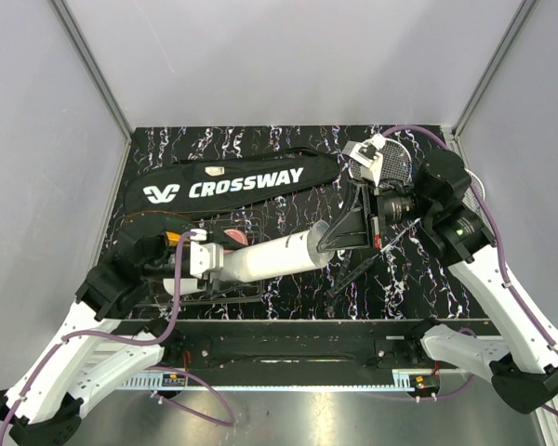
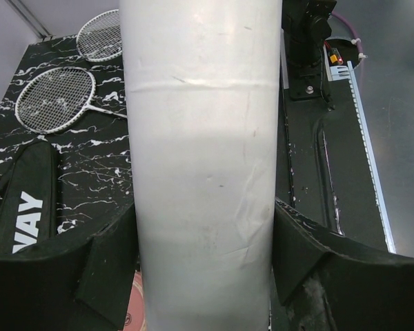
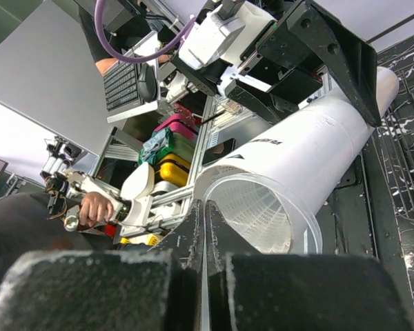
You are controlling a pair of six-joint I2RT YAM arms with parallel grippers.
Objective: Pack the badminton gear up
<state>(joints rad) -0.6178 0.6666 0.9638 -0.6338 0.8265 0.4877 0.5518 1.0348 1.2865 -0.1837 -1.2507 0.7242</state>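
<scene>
The left arm [image 1: 84, 325] bends in from the near left corner of the tabletop [image 1: 428, 279]. Its left gripper [image 1: 205, 262] points right, jaws spread wide and clamped on the sides of the white tube [image 1: 274, 255]. The right arm [image 1: 502, 297] folds along the right edge, and the right gripper [image 1: 344, 230] points left, jaws pressed together.

Bright even light, sharp, soft shadows

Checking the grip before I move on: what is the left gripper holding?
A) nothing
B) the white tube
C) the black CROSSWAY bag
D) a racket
B: in the left wrist view the left gripper has a black finger pressed on each side of the white tube.
</scene>
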